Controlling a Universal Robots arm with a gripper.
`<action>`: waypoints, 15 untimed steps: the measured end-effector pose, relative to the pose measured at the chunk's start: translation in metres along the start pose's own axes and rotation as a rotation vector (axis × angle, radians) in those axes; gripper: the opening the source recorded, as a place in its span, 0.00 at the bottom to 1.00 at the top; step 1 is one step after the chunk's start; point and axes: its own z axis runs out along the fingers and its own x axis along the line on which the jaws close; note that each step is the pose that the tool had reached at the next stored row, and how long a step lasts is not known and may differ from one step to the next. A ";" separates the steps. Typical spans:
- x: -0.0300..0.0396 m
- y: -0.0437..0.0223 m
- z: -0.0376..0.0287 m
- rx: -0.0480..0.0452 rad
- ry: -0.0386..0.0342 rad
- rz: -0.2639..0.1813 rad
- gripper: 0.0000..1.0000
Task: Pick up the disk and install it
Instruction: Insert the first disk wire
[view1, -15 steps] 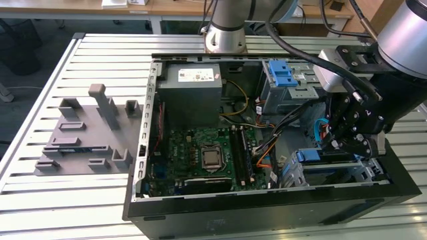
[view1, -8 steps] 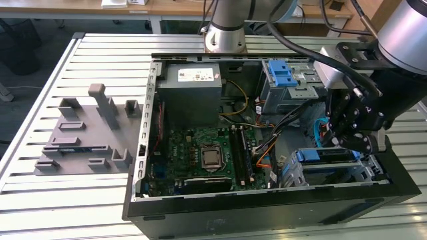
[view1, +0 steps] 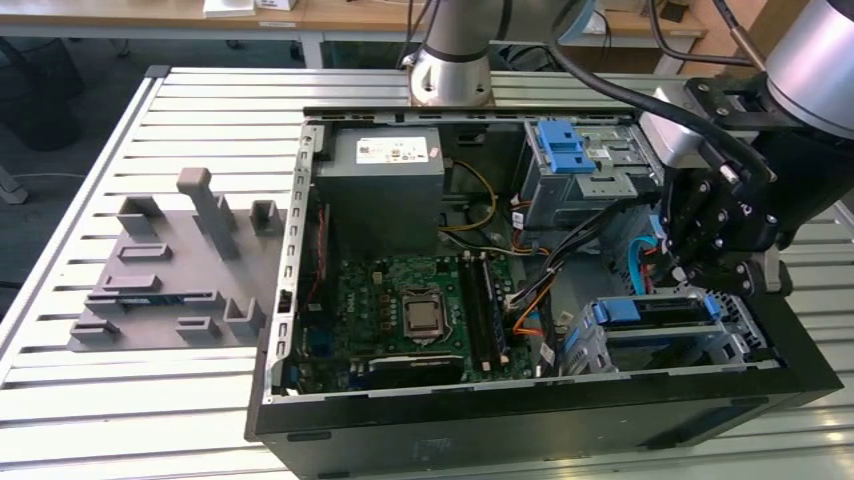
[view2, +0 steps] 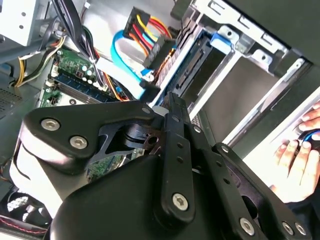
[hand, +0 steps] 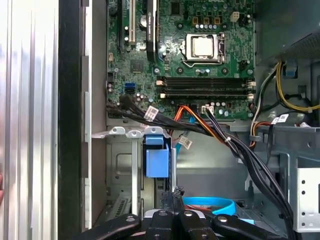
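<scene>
In the exterior view an open computer case (view1: 534, 430) lies on the slatted worktop (view1: 160, 400). The claw (view1: 678, 278) hangs inside the case at the exterior view's right, just above the drive cage (view1: 741, 345). The disk (view1: 654, 312) stands on edge in that cage with its blue rail showing, below the fingertips; I cannot tell whether they touch it. A grey power-supply box (view1: 384, 170) sits at the far end of the case, with the motherboard (view1: 414, 310) nearer. In the second wrist view the claw (view2: 170, 102) is clenched, its links drawn together, and it points toward the cage (view2: 260, 55). A person's hand (view2: 292, 155) rests beside the case. In the first wrist view the clenched claw (hand: 173, 196) grasps nothing and sits just beside a blue plastic tab (hand: 156, 160) in the cage (hand: 117, 165), near bundled cables (hand: 240, 150).
</scene>
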 end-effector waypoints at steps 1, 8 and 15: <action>-0.0008 -0.0014 0.0000 0.0000 0.0000 0.000 0.11; -0.0060 -0.0110 -0.0001 0.0000 0.0000 0.000 0.11; -0.0106 -0.0195 -0.0001 0.0000 0.0000 0.000 0.11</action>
